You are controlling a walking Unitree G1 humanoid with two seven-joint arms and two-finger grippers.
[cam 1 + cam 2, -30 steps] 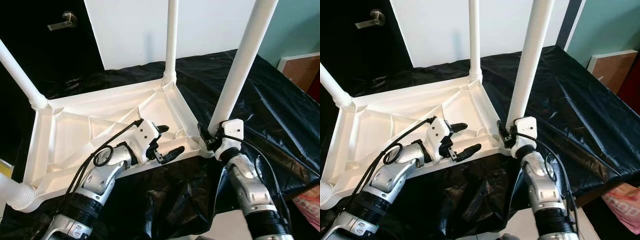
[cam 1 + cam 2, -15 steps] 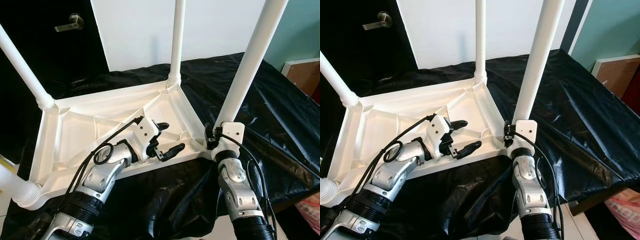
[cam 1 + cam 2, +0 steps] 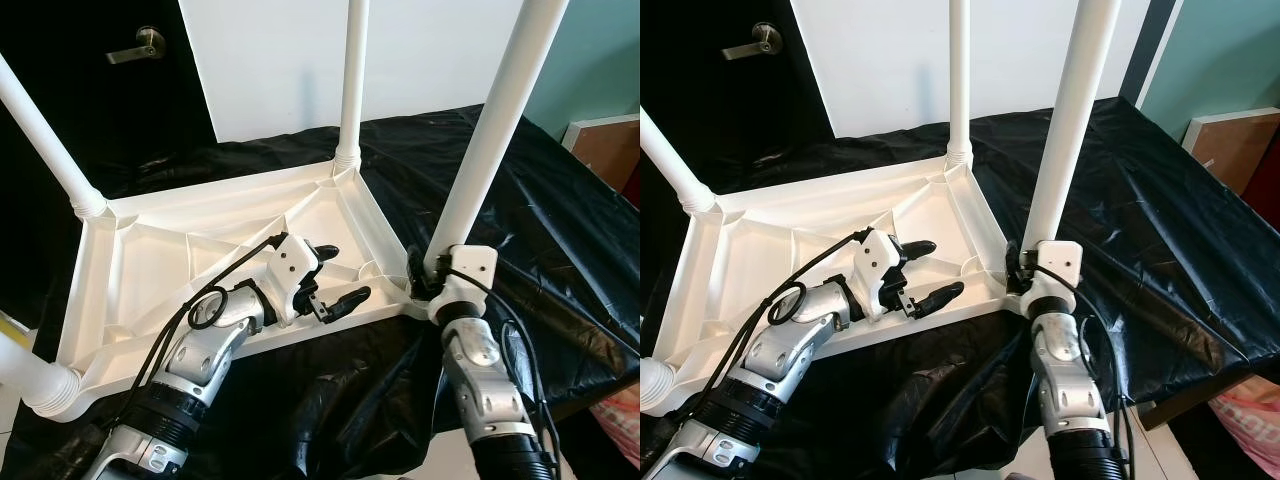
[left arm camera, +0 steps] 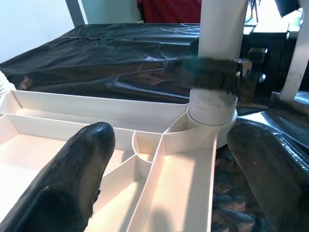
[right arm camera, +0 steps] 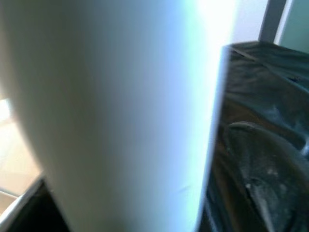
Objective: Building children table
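right pincer [image 3: 420, 282] open around table leg [image 3: 485, 140]; left pincer [image 3: 335, 275] open over upturned tabletop [image 3: 150, 265].

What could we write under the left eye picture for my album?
Robot's right pincer stands open around a white leg of the upside-down table; left pincer hovers open over it.

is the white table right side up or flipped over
Flipped over: the table top lies ribbed underside up on the black sheet, legs pointing upward.
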